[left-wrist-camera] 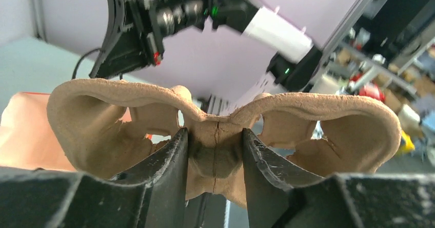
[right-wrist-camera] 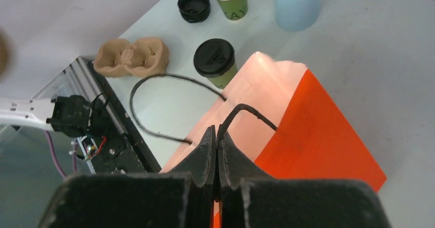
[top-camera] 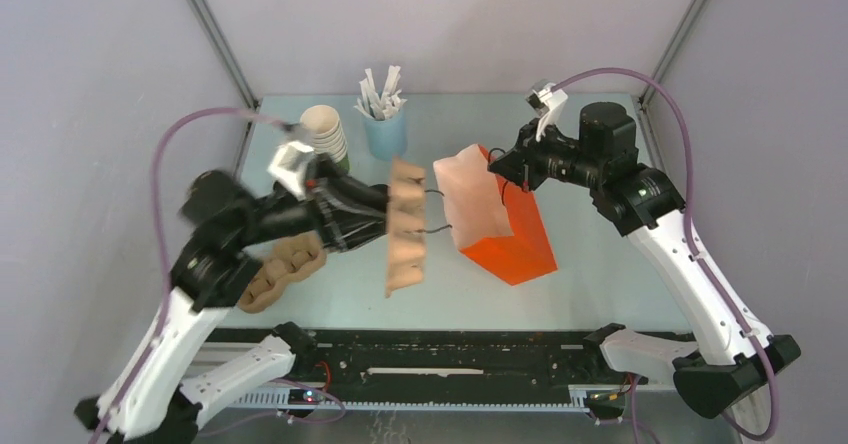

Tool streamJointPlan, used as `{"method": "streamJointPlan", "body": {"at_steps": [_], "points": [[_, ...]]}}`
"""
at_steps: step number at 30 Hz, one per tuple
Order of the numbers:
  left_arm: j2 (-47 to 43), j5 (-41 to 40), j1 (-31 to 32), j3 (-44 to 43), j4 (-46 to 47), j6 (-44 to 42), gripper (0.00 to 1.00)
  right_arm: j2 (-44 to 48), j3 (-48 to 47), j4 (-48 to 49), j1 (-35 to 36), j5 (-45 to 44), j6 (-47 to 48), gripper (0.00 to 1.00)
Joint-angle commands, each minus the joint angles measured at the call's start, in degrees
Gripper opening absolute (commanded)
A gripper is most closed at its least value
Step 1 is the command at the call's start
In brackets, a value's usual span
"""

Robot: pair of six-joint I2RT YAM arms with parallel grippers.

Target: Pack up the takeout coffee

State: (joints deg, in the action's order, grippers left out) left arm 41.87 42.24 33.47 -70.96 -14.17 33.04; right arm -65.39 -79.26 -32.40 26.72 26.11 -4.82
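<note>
The takeout coffee, a small green cup with a black lid, stands on the table beside the orange paper bag; in the top view my left arm hides it. My right gripper is shut on one black cord handle of the bag. The bag's other handle hangs loose toward the left. My left gripper is shut on the middle ridge of a brown pulp cup carrier, held on edge just left of the bag's mouth.
A second pulp carrier lies at the front left. A stack of cream-and-green cups and a light blue cup of white sticks stand at the back. Black lids sit near the stack.
</note>
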Motion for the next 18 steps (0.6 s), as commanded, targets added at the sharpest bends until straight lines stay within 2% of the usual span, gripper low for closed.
{"method": "streamJointPlan", "body": {"at_steps": [1, 5, 9, 13, 18], "points": [[10.69, 4.55, 3.51, 0.50, -1.23, -15.95, 0.22, -0.57, -0.22, 1.25, -1.13, 9.30, 6.74, 0.00], [11.81, 8.11, 3.48, 3.55, 5.50, -20.67, 0.23, -2.40, -0.30, 0.69, -4.34, 21.15, 9.45, 0.00], [14.30, 10.14, 3.47, 2.93, 6.01, -24.04, 0.26, -3.72, -0.28, -0.07, -5.52, 25.43, 10.22, 0.00], [20.25, 17.23, 3.51, 2.43, 6.23, -19.83, 0.27, -3.94, -0.28, 0.80, -5.33, 26.19, 9.53, 0.00], [24.41, 22.68, 3.96, 5.33, 13.85, -13.08, 0.27, -3.76, -0.30, 1.04, -5.19, 26.57, 9.48, 0.00]]}}
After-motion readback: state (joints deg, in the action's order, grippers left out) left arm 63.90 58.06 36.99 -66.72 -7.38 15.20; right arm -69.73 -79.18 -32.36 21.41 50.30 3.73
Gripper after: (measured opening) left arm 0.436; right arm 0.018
